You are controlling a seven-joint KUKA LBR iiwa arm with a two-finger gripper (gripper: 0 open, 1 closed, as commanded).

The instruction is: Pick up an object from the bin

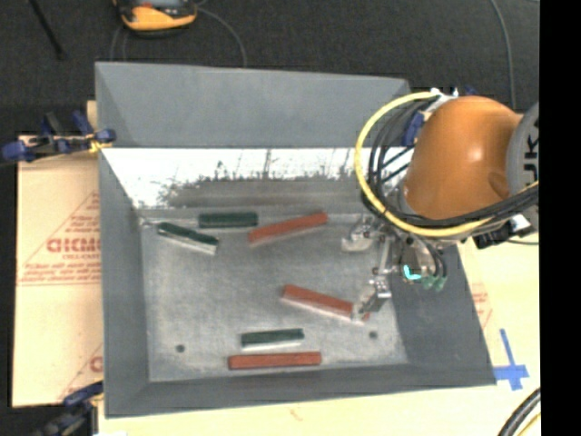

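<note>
My gripper (370, 303) hangs low at the right side of the bin floor, under the orange cover. Its fingertips sit at the right end of a red-brown flat bar (315, 302) that lies slanted in the middle right of the bin. Whether the bar's end is between the fingers cannot be made out. A dark green bar (271, 338) and another red-brown bar (274, 361) lie side by side near the front wall, left of and below the gripper.
Along the back of the floor lie a red-brown bar (287, 228), a dark green bar (228, 219) and a second green bar (188, 236) further left. The arm and its cables cover the bin's right back corner.
</note>
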